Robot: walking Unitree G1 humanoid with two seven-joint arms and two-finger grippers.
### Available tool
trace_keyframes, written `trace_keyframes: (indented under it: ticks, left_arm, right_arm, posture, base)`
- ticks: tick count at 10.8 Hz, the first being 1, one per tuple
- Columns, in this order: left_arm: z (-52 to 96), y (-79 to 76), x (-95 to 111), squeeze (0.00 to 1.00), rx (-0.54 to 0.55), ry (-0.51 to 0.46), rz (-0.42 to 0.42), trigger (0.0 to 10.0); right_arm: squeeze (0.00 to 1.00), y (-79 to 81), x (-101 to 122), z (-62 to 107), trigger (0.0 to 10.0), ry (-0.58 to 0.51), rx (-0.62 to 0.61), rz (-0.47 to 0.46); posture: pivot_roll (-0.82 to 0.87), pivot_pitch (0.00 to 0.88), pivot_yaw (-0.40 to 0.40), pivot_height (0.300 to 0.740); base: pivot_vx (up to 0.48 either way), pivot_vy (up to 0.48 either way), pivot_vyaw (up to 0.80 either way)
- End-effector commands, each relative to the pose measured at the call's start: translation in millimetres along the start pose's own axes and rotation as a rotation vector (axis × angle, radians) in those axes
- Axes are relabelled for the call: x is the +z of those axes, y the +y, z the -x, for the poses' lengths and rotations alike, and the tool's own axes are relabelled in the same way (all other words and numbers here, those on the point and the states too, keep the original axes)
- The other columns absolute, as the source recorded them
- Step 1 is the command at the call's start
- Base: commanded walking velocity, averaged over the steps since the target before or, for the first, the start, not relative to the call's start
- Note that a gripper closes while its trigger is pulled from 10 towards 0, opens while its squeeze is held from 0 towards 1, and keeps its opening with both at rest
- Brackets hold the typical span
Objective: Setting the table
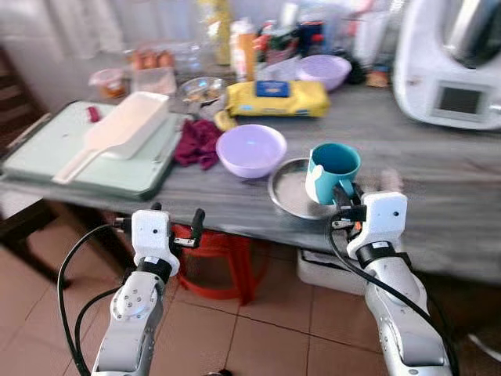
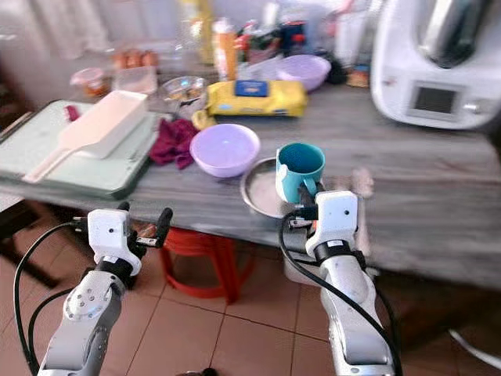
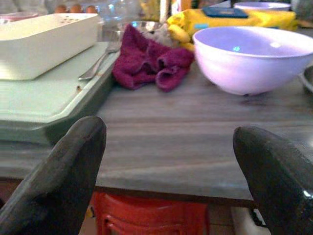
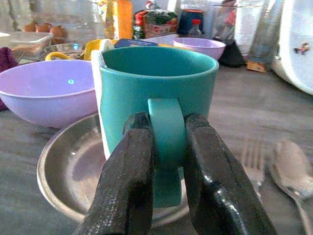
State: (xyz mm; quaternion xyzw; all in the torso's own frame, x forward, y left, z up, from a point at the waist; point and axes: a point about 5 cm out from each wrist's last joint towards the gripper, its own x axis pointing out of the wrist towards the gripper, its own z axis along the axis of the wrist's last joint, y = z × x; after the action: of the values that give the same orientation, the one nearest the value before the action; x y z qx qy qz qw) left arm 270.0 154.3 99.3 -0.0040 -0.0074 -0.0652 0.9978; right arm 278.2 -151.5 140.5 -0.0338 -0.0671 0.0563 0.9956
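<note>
right gripper (image 4: 164, 161) has its jaws pinching the handle of the teal mug (image 1: 333, 170), which sits over the steel plate (image 1: 288, 192) near the desk (image 1: 438, 180) edge, beside the lilac bowl (image 1: 250, 150); left gripper (image 1: 176, 227) jaws spread wide, just short of the desk

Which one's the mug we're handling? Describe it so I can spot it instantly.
On the grey wooden table, look near the front edge, right of the lilac bowl. The teal mug is held above a shallow metal plate, its handle pinched by the right gripper. It is the only teal item.
</note>
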Motion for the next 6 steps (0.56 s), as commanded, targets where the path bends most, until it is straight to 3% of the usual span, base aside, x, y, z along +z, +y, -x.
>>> trace_keyframes:
  ticks: [1, 3, 6]
  left_arm:
    - [0.9, 0.3, -1.8, 0.00, -0.001, 0.013, -0.012, 10.0]
    - [-1.7, -4.7, 0.2, 0.00, -0.039, 0.000, -0.005, 10.0]
    - [-8.6, -11.2, 4.3, 0.00, -0.093, -0.013, 0.008, 10.0]
  right_arm:
    - [0.00, -0.2, 5.0, -2.1, 10.0, -0.022, -0.002, 0.001]
    - [0.00, -1.4, 7.1, -1.8, 10.0, -0.033, -0.013, 0.001]
    - [0.00, -10.9, 10.4, 2.5, 10.0, -0.050, -0.096, 0.023]
  posture:
    - [-0.03, 0.061, 0.037, 0.740]
    - [-0.04, 0.062, 0.049, 0.740]
    - [-0.06, 0.059, 0.070, 0.740]
  base:
    - [0.000, 0.000, 0.80]
    - [0.000, 0.000, 0.61]
    - [0.000, 0.000, 0.00]
